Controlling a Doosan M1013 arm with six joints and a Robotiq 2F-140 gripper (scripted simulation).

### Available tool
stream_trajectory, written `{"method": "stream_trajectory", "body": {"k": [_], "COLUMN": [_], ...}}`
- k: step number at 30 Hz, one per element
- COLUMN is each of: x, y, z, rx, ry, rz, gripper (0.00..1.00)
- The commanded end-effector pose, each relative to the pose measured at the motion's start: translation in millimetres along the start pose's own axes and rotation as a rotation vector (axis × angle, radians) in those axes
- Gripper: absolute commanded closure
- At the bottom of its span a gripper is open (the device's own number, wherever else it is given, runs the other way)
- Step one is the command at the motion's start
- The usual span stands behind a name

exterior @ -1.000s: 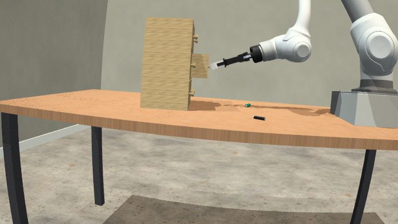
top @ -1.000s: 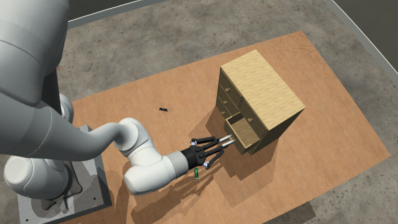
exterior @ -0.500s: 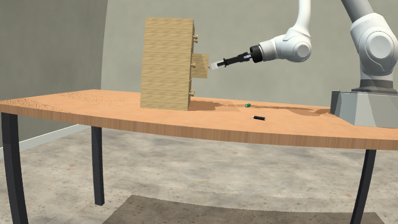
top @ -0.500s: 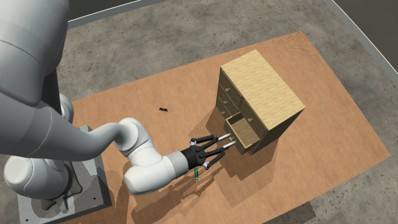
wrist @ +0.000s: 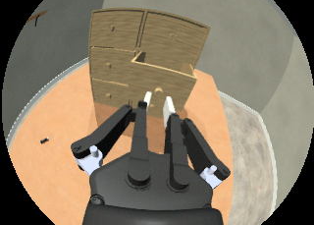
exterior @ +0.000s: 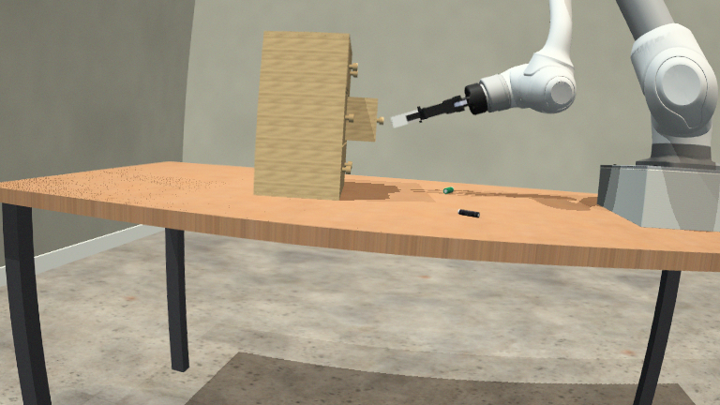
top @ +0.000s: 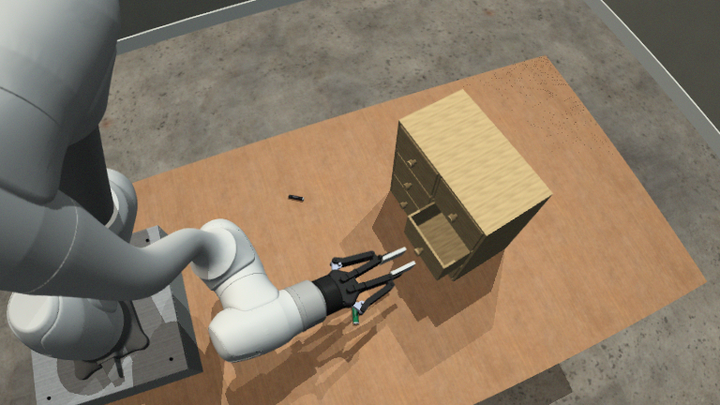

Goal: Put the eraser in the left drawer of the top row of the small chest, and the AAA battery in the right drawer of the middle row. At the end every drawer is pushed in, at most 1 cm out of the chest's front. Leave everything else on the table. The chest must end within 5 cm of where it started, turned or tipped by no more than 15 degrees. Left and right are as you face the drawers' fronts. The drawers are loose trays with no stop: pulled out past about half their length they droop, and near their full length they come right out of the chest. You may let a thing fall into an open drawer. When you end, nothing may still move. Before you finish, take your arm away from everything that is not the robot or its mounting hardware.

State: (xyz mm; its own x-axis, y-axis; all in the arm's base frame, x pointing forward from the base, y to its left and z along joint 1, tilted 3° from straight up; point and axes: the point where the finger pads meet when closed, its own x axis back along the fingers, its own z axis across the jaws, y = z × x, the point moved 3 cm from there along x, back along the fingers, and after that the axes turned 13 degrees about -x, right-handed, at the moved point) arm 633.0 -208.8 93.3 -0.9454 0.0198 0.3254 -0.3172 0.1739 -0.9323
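Observation:
The chest [top: 472, 157] [exterior: 302, 113] stands upright. Its middle-row right drawer [top: 432, 262] [exterior: 363, 119] [wrist: 174, 84] is partly out and looks level; its visible inside is empty. The top-left drawer [top: 423, 168] [wrist: 123, 35] is in. My gripper [top: 410, 255] [exterior: 391, 122] [wrist: 157, 100] is slightly open with nothing between its fingers. Its tips are just in front of the open drawer's knob, apart from it. A slim black cylinder [top: 295, 198] [exterior: 469, 213] [wrist: 44, 140], apparently the AAA battery, lies on the table. No eraser is visible.
A thicker green cylinder [top: 354, 316] [exterior: 448, 189] lies on the table, below and beside the gripper in the top view. The top-right drawer [top: 460, 204] [wrist: 174, 45] is in, above the open one. The other left drawers are in. The robot's base stands at the table's opposite end.

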Motion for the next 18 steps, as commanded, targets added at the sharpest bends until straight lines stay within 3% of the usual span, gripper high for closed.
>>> {"method": "stream_trajectory", "body": {"k": [1, 11, 18], "x": [11, 19, 50], "y": [4, 6, 5], "z": [1, 2, 1], "rx": [0.0, 0.0, 0.0], "ry": [0.0, 0.0, 0.0], "rz": [0.0, 0.0, 0.0], "gripper": [0.8, 0.8, 0.8]}}
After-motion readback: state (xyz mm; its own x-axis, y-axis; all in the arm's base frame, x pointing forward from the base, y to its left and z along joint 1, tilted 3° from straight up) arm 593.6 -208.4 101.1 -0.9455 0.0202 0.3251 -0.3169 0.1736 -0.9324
